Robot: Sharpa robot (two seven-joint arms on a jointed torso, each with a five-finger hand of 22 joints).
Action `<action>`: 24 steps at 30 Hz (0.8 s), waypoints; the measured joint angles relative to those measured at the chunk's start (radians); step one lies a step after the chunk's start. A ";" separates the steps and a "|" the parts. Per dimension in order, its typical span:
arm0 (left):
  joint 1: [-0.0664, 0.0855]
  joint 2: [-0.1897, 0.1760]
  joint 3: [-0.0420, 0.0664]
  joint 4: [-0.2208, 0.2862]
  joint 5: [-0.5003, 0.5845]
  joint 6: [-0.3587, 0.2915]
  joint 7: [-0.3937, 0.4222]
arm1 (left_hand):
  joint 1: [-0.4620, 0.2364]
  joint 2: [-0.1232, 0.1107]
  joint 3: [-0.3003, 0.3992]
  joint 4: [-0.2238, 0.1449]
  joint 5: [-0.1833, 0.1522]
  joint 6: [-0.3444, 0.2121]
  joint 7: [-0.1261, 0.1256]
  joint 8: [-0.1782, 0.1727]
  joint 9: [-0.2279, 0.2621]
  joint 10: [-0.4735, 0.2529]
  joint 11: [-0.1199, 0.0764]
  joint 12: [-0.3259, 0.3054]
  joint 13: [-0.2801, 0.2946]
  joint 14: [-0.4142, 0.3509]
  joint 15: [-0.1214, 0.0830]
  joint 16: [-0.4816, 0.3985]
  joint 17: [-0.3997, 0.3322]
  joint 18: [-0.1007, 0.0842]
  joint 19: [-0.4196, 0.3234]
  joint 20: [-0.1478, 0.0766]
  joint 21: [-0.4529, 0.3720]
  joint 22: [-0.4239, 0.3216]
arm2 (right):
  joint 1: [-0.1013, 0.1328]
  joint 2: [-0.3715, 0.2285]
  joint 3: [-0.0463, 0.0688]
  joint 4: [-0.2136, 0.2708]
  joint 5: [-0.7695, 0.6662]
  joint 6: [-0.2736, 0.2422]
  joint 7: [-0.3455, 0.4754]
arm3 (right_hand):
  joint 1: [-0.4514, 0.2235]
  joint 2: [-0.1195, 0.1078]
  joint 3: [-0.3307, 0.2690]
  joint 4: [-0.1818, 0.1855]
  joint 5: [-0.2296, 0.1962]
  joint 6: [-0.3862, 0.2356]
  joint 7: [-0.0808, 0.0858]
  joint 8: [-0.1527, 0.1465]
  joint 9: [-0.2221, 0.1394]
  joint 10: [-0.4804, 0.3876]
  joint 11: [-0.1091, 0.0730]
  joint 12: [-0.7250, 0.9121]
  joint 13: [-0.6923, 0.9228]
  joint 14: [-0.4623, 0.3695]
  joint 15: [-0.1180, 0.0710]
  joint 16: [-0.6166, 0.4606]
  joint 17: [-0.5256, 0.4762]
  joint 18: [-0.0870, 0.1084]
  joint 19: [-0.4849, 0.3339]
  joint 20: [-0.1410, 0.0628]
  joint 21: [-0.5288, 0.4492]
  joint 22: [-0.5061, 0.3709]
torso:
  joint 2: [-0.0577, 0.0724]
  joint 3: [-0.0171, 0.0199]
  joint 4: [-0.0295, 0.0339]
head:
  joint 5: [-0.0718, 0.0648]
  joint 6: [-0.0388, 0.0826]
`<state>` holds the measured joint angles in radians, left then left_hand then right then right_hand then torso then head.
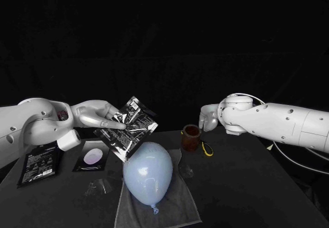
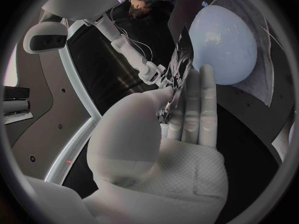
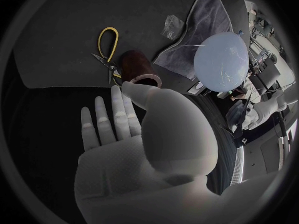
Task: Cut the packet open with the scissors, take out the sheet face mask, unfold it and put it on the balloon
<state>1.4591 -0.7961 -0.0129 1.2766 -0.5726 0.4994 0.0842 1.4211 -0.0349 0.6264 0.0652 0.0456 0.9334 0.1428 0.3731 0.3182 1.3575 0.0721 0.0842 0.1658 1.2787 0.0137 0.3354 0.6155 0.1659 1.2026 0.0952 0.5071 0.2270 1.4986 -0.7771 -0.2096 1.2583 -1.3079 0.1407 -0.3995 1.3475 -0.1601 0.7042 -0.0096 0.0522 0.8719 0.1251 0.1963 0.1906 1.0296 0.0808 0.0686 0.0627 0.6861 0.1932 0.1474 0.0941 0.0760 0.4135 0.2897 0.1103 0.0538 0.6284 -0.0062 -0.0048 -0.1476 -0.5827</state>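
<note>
My left hand (image 1: 96, 115) pinches the packet (image 1: 130, 126) near its middle, tilted in the air left of centre in the head view, just above the balloon (image 1: 147, 173) lying on the grey cloth (image 1: 179, 209) at lower centre. My right hand (image 1: 209, 118) hovers right of centre, fingers straight and apart with nothing in them, over the brown cup (image 1: 190, 137) and the yellow-handled scissors (image 1: 206, 148) beside it. Fetching the scissors looks like the step, so I'd come down on the handles clear of the cup and hold the packet's free edge toward the right, away from my fingers.
</note>
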 measured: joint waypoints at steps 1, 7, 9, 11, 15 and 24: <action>0.000 0.000 0.000 0.000 0.000 0.000 0.000 | 0.000 0.000 0.000 0.000 0.000 0.000 0.000 0.000 0.000 0.000 0.000 0.000 0.000 0.000 0.000 0.000 0.000 0.000 0.000 0.000 0.000 0.000 | 0.000 -0.002 0.000 0.001 -0.002 -0.001 0.000 | -0.004 -0.004 0.009 -0.002 0.000 0.009 0.002 0.008 0.002 0.013 0.002 0.000 0.000 0.026 -0.001 0.010 0.005 0.000 0.015 0.000 0.004 0.002 | 0.000 0.0000 0.0001 | 0.000 0.000; 0.000 0.000 0.000 0.000 0.000 0.000 0.000 | 0.000 0.000 0.000 0.000 0.000 0.001 0.001 -0.002 0.000 0.000 0.000 0.000 0.000 0.000 0.000 0.000 0.000 0.000 0.000 0.000 0.000 0.000 | 0.000 -0.016 0.000 0.007 -0.024 -0.014 0.000 | -0.019 -0.010 0.025 -0.008 0.000 0.013 0.005 0.020 0.007 0.031 0.005 0.000 0.000 0.056 0.010 0.022 0.009 0.009 0.052 -0.001 0.012 0.005 | 0.000 -0.0002 0.0003 | -0.001 0.001; 0.000 0.000 0.000 0.000 0.000 0.000 0.000 | -0.001 -0.001 0.000 0.000 0.000 0.002 0.002 -0.003 0.000 0.000 0.000 0.000 0.000 0.000 0.000 0.000 0.000 0.000 0.000 0.000 0.000 0.000 | 0.000 -0.021 0.000 0.009 -0.030 -0.028 0.000 | -0.020 -0.012 0.034 -0.009 0.000 0.016 0.009 0.027 0.009 0.041 0.012 0.000 0.000 0.080 0.015 0.037 0.013 0.032 0.098 -0.003 0.027 0.011 | 0.000 -0.0003 0.0003 | -0.001 0.002; 0.000 0.000 0.000 0.000 0.000 0.000 0.000 | -0.001 -0.001 0.000 0.000 0.000 0.002 0.002 -0.004 0.000 0.000 0.000 0.000 0.000 0.000 0.000 0.000 0.000 0.000 0.000 0.000 0.000 0.000 | 0.000 -0.026 0.000 0.010 -0.035 -0.046 0.001 | -0.024 -0.016 0.036 -0.011 0.000 0.018 0.010 0.028 0.009 0.044 0.016 0.000 0.000 0.100 0.017 0.047 0.016 0.047 0.135 -0.003 0.038 0.015 | 0.000 -0.0002 0.0003 | -0.001 0.002; 0.000 0.001 0.000 -0.001 0.000 0.000 0.000 | -0.001 -0.001 0.000 0.000 0.000 0.002 0.002 -0.004 0.001 0.000 0.000 0.000 0.000 0.000 0.001 0.000 0.000 0.000 0.000 0.000 0.000 0.000 | 0.000 -0.038 0.000 0.016 -0.048 -0.116 0.012 | -0.034 -0.025 0.042 -0.013 0.000 0.017 0.011 0.040 0.014 0.050 0.021 0.000 0.000 0.180 0.000 0.086 0.030 0.073 0.221 -0.001 0.059 0.023 | 0.000 -0.0009 0.0008 | 0.000 0.005; 0.000 0.004 0.000 -0.008 0.000 -0.005 0.003 | -0.004 -0.004 0.000 0.000 0.000 0.002 0.002 -0.002 0.001 0.000 0.000 0.000 0.001 0.000 0.001 0.000 0.002 0.000 -0.004 -0.004 0.000 0.002 | 0.001 -0.065 0.009 0.052 -0.040 -0.339 0.095 | -0.057 -0.041 0.031 -0.001 0.000 0.019 0.039 0.064 0.024 0.089 0.071 0.000 0.000 0.325 -0.061 0.137 0.056 0.102 0.353 -0.022 0.099 0.034 | -0.001 -0.0014 0.0009 | 0.024 0.020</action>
<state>1.4591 -0.7918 -0.0131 1.2685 -0.5725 0.4940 0.0875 1.4174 -0.0386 0.6262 0.0651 0.0456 0.9356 0.1453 0.3713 0.3194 1.3575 0.0721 0.0843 0.1668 1.2789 0.0147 0.3354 0.6177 0.1660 1.1983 0.0913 0.5071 0.2285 1.4998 -0.8417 -0.2006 1.3104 -1.3481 -0.1982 -0.3046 1.2904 -0.2009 0.7353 -0.0108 0.0523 0.8906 0.1642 0.2603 0.2150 1.1188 0.1521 0.0686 0.0626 1.0107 0.1320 0.2848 0.1505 0.1781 0.7664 0.2677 0.2097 0.0875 0.6272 -0.0077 -0.0039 -0.1237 -0.5631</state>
